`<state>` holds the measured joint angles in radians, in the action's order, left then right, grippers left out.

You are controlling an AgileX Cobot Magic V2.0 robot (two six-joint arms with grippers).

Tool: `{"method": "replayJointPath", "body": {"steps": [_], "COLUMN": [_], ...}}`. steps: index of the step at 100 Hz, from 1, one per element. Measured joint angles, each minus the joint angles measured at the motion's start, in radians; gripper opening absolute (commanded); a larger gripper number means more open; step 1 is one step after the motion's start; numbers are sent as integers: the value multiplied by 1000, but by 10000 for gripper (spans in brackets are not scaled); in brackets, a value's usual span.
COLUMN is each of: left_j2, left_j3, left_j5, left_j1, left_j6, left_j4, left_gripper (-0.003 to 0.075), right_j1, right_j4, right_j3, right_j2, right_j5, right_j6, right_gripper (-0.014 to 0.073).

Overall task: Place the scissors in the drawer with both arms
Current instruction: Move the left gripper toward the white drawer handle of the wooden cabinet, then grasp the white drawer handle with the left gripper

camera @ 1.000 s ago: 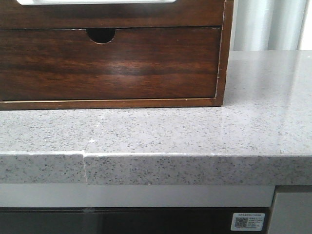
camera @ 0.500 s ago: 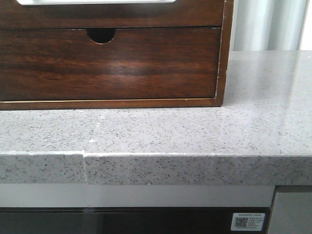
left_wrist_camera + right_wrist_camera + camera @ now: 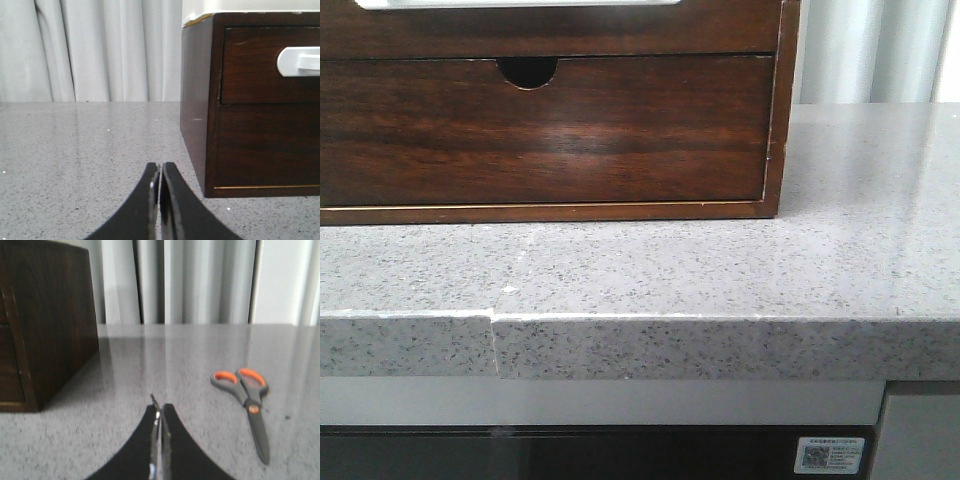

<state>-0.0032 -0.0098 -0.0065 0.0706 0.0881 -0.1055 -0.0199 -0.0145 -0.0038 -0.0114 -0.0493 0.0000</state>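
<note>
Landmark = dark-brown wooden drawer cabinet (image 3: 550, 110) on the grey speckled stone countertop (image 3: 720, 270).

Front view: cabinet sits at the back of the counter. Its lower drawer front (image 3: 545, 130), the one w/ the half-round finger notch (image 3: 527, 72), is flush in the frame. Above it only a strip of the upper drawer (image 3: 550, 28) front shows, glossy brown, w/ the lower part of its white handle (image 3: 520, 3) at the frame's top edge; can't tell from here how far it's pulled out. No arms in this view. Below the counter edge, under the cabinet's right corner and further right, a small white QR sticker (image 3: 829, 455); txt on it too small to read. No other readable writing or brand anywhere.

L wrist view: left gripper (image 3: 160, 172) low over the counter just off the cabinet's side, fingers pressed together, nothing between them. Upper drawer front here carries a white handle (image 3: 299, 61).

R wrist view: right gripper (image 3: 159, 417) also pressed together, empty, over bare counter. Scissors (image 3: 245, 402), grey w/ orange-lined loops, lie flat on the counter, apart from the cabinet on the side away from it, blades closed, loops pointing toward the white curtain (image 3: 200, 280), not touched by either gripper
</note>
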Motion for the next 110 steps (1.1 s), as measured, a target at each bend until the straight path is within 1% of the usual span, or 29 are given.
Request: {"method": "replayJointPath", "body": {"steps": [11, 28, 47, 60, 68, 78, 110], "left_j2": [0, 13, 145, 244, 280, 298, 303], "left_j3": [-37, -193, -372, -463, -493, -498, -498], "left_j5": [51, 171, 293, 342, 347, 348, 351], "left_j1": [0, 0, 0, 0, 0, 0, 0], "left_j6": [0, 0, 0, 0, 0, 0, 0], "left_j4": [-51, -65, -65, -65, -65, -65, -65], "left_gripper": [-20, -20, -20, -20, -20, -20, -20], "right_j1": [0, 0, 0, 0, 0, 0, 0], "right_j4": [-4, -1, 3, 3, 3, 3, 3], "right_j3": [-67, -221, -381, -473, -510, -519, -519], "right_j2": [0, 43, 185, 279, 322, 348, 356], "right_j5": [-114, -250, -365, -432, -447, -449, -456], "right_j6": [0, 0, 0, 0, 0, 0, 0], "right_gripper": [-69, -69, -69, -69, -69, -69, -69]}}
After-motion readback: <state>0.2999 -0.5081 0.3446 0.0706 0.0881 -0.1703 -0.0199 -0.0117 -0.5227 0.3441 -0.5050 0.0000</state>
